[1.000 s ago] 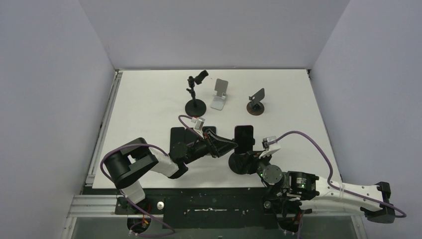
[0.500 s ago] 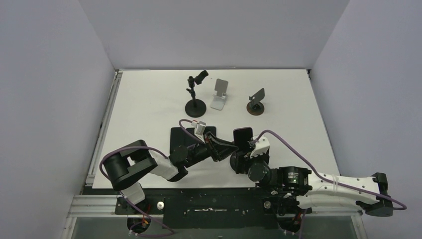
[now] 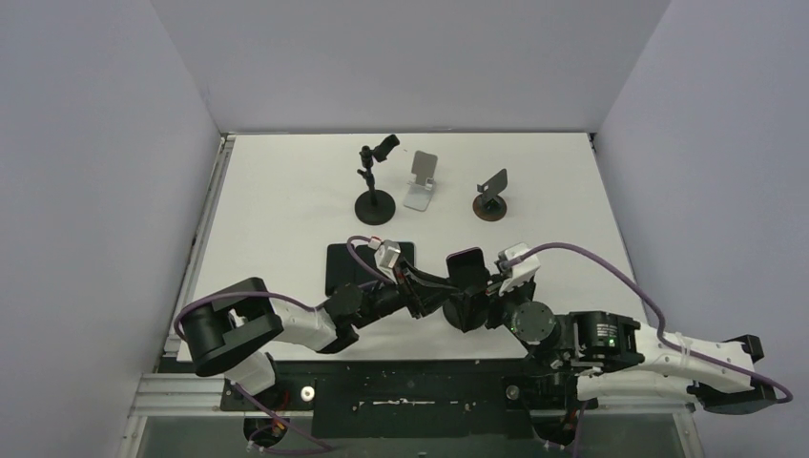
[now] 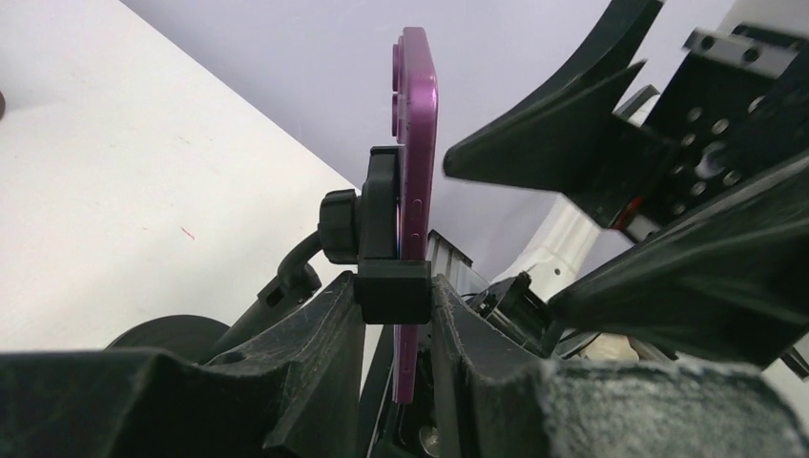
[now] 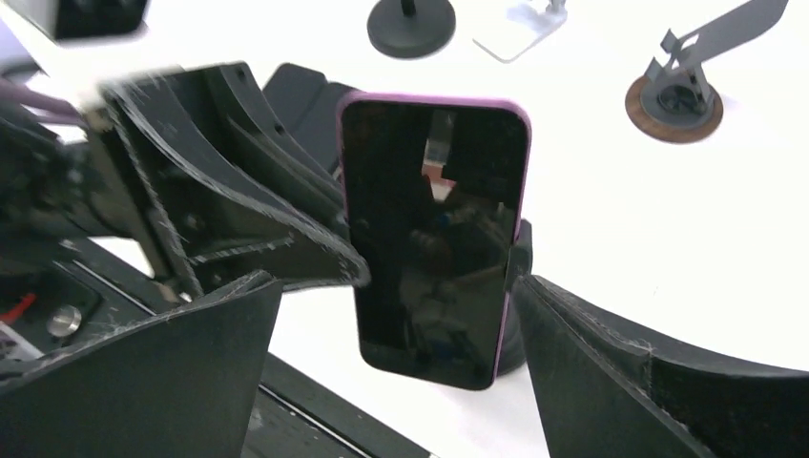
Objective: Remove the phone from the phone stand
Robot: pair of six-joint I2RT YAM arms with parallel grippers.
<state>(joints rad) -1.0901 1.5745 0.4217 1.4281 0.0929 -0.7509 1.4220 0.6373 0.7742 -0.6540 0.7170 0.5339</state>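
Observation:
A purple-cased phone (image 5: 434,229) with a dark screen stands upright in the clamp of a black phone stand (image 4: 382,210) near the table's front edge. My left gripper (image 4: 396,296) is shut on the stand's clamp block, one finger on each side, with the phone's (image 4: 417,143) lower edge hanging between them. My right gripper (image 5: 399,286) is open wide, its fingers apart on either side of the phone's lower half and not touching it. From above, the phone (image 3: 467,265) sits between both wrists, over the stand's round base (image 3: 460,315).
A black gooseneck stand (image 3: 374,181), a silver stand (image 3: 421,179) and a brown-based stand (image 3: 492,196) stand empty at the back. A flat black pad (image 3: 342,262) lies left of the left wrist. The table's front edge is just in front of the phone stand.
My right gripper has opened wide and swung in so its fingers flank the phone. The left gripper has stayed shut on the stand's clamp.

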